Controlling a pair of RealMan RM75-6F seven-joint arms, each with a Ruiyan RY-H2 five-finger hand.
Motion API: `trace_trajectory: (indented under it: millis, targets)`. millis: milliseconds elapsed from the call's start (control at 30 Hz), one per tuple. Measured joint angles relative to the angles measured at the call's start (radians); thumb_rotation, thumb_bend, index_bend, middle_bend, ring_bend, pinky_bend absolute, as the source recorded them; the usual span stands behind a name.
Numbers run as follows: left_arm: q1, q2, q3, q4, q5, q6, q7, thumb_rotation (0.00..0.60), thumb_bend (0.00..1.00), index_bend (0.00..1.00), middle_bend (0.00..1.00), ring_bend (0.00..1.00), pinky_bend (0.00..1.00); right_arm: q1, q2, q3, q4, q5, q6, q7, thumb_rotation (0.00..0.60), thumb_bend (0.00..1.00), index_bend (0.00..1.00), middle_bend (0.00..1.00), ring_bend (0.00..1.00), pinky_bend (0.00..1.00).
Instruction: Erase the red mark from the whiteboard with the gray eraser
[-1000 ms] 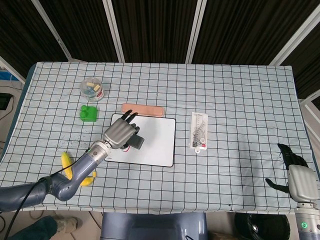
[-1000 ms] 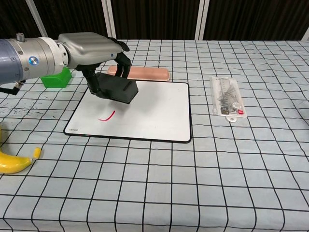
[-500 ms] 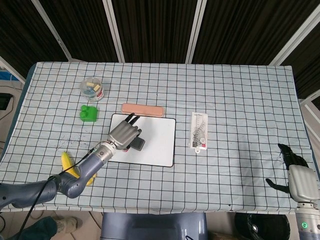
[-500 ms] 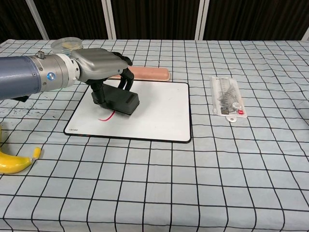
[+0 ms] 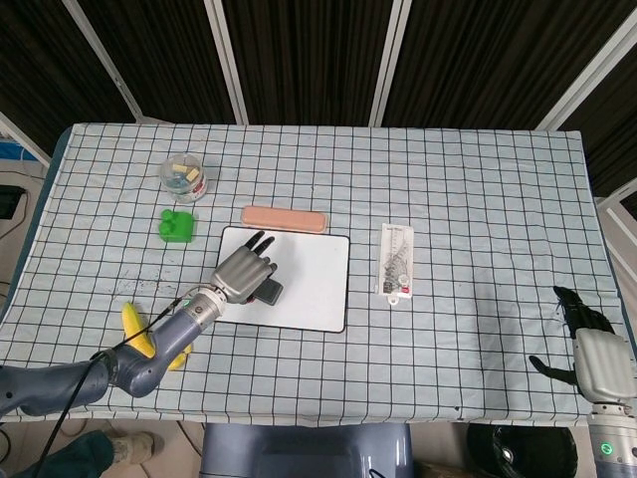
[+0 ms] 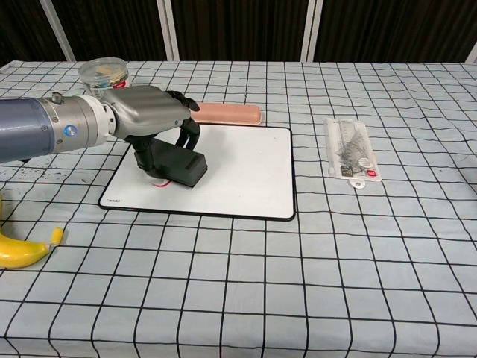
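Observation:
My left hand [image 6: 149, 119] [image 5: 242, 272] grips the dark gray eraser [image 6: 179, 166] [image 5: 267, 293] and presses it down on the whiteboard [image 6: 246, 168] [image 5: 314, 274], at its left part. The eraser covers most of the red mark [image 6: 159, 182]; only a short red tip shows under its near-left edge in the chest view. In the head view the hand hides the mark. My right hand [image 5: 587, 344] hovers over the table's front right corner, holding nothing, fingers loosely apart.
A pink bar [image 6: 227, 113] lies just behind the whiteboard. A green block [image 5: 177, 225] and a clear jar [image 6: 103, 73] stand to the back left. A banana [image 6: 26, 250] lies at the front left. A packaged ruler set [image 6: 352, 158] lies right of the board.
My left hand has lowered, bringing the eraser from above the board down onto the red mark. The right hand has not moved.

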Motion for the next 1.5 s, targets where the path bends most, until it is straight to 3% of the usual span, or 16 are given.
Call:
trace_trajectory:
  millis: [567, 933, 1300, 1500]
  targets:
    - [0.05, 0.106, 0.067, -0.092, 0.03, 0.031, 0.0, 0.6, 0.2, 0.43, 0.48, 0.01, 0.0, 0.001, -0.002, -0.001, 0.001, -0.005, 0.002, -0.002, 0.6, 0.08, 0.11, 0.13, 0.22, 0.22]
    - [0.021, 0.063, 0.034, -0.036, 0.021, 0.012, -0.016, 0.6, 0.2, 0.43, 0.48, 0.01, 0.0, 0.001, -0.003, -0.001, 0.001, -0.003, 0.0, -0.006, 0.6, 0.08, 0.11, 0.13, 0.22, 0.22]
    - [-0.04, -0.003, -0.024, 0.077, -0.076, -0.026, 0.027, 0.6, 0.2, 0.43, 0.47, 0.01, 0.0, -0.001, 0.0, -0.001, 0.002, -0.002, 0.002, 0.001, 0.6, 0.08, 0.11, 0.13, 0.22, 0.22]
    - [-0.04, 0.031, -0.035, 0.05, -0.088, 0.005, 0.041, 0.6, 0.2, 0.43, 0.47, 0.01, 0.0, -0.002, 0.002, -0.002, 0.002, -0.004, 0.002, 0.005, 0.6, 0.08, 0.11, 0.13, 0.22, 0.22]
